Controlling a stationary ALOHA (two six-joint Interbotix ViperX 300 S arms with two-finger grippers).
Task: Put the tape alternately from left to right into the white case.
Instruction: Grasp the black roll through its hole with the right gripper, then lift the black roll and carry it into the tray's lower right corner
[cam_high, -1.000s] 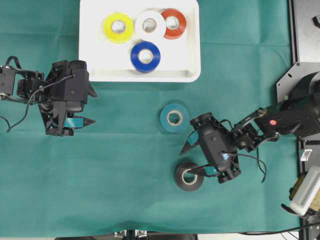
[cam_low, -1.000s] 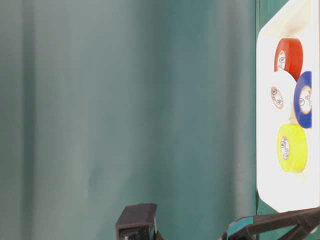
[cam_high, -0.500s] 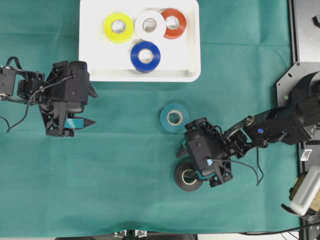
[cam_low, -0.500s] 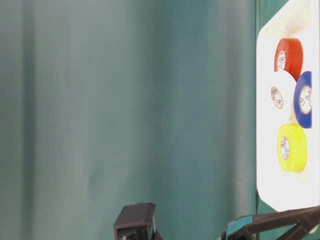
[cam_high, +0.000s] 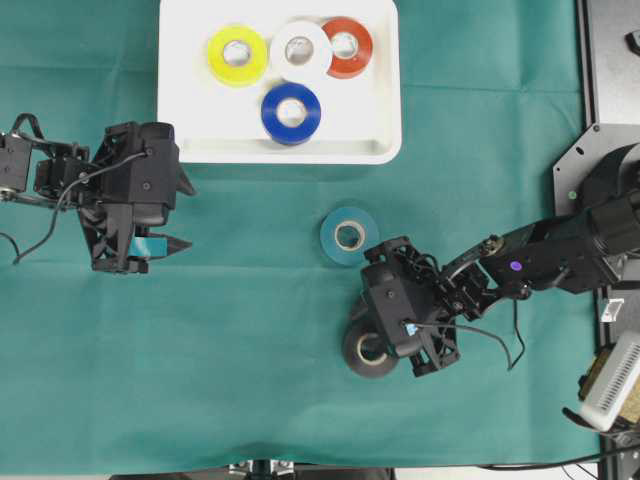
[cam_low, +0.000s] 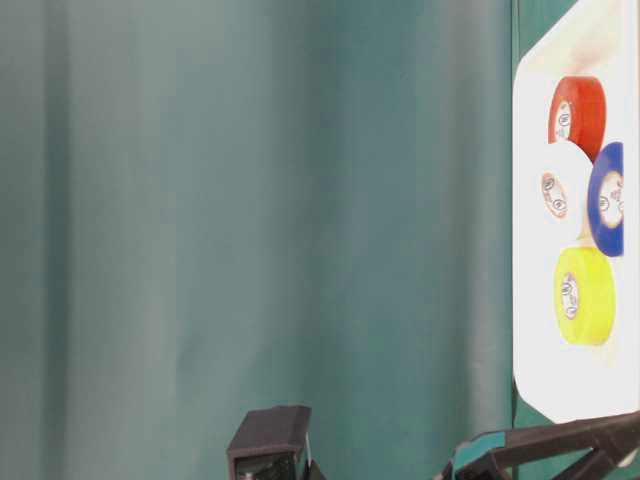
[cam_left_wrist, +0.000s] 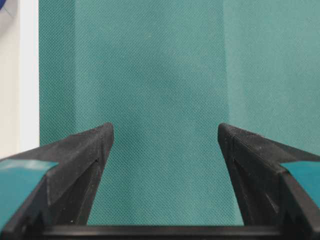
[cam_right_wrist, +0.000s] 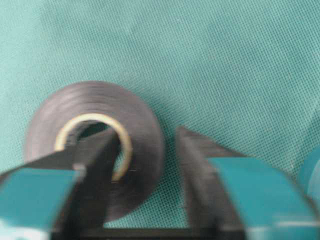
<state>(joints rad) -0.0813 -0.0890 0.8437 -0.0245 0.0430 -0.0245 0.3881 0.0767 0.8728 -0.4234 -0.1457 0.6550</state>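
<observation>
At the lower middle of the overhead view, the right gripper (cam_high: 372, 338) is over the black roll (cam_high: 362, 352), which lies flat on the green cloth (cam_high: 250, 380). In the right wrist view one finger (cam_right_wrist: 97, 155) stands inside the pale core and the other just outside the ring, so the jaws bracket the wall of the black roll (cam_right_wrist: 95, 145); a narrow gap shows at the outer finger, so I cannot tell if the grip is already firm. Below and left of this roll the cloth is open up to the table edge. Just above it, apart from it, lies the teal roll (cam_high: 349, 236). At the left middle, the left gripper (cam_high: 170, 212) hovers with its jaws wide apart and holds nothing; only cloth is between its fingers (cam_left_wrist: 80, 160). At the top, the white case (cam_high: 380, 145) holds four rolls: yellow (cam_high: 237, 54), white (cam_high: 300, 49), red (cam_high: 347, 46) and blue (cam_high: 291, 113); white touches red. So there are six rolls, two on the cloth.
</observation>
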